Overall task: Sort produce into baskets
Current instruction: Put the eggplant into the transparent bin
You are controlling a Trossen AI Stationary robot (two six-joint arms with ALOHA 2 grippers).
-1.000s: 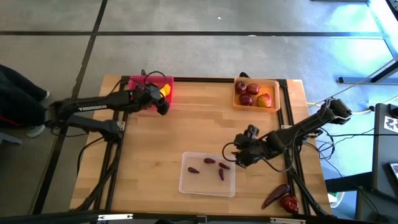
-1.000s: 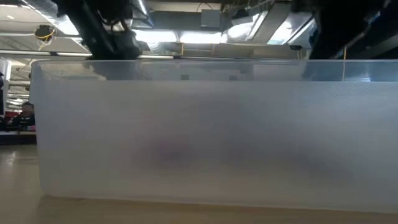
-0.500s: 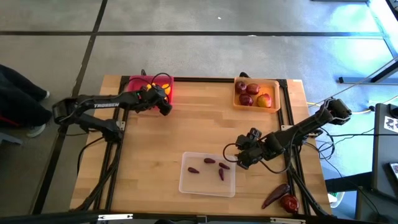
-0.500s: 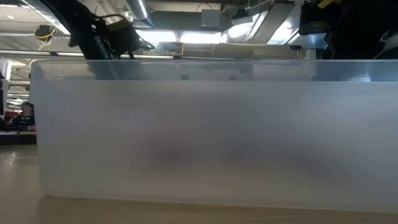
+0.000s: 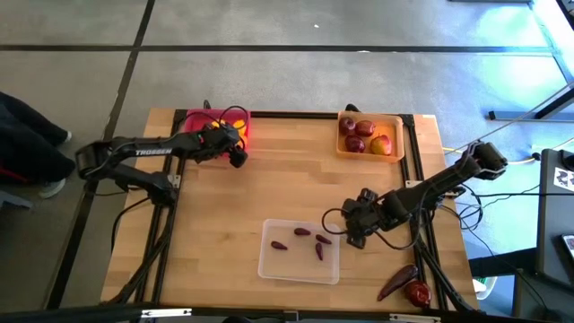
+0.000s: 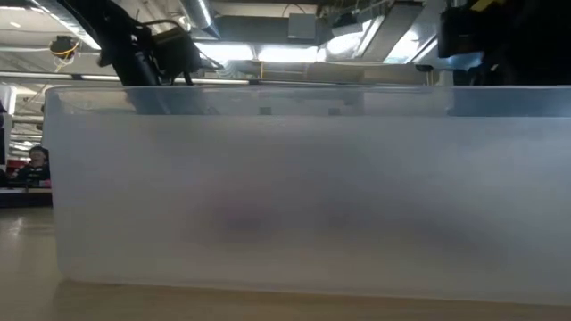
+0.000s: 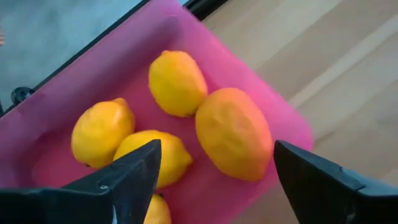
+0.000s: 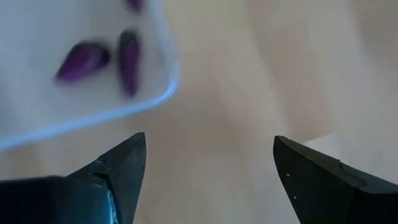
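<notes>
The left gripper (image 5: 235,154) hangs released over the pink basket (image 5: 192,119), where the lemons (image 7: 233,133) lie. The right gripper (image 5: 352,233), also released and empty, is just beside the clear basket (image 5: 272,265) with purple pods (image 5: 301,231).

left gripper (image 5: 235,154) shifted slightly right beside pink basket (image 5: 199,118), right gripper (image 5: 352,235) eased away from clear basket (image 5: 269,267)

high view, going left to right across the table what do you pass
pink basket → left gripper → clear basket → right gripper → orange basket → long dark pod and red fruit at the near right corner
</notes>
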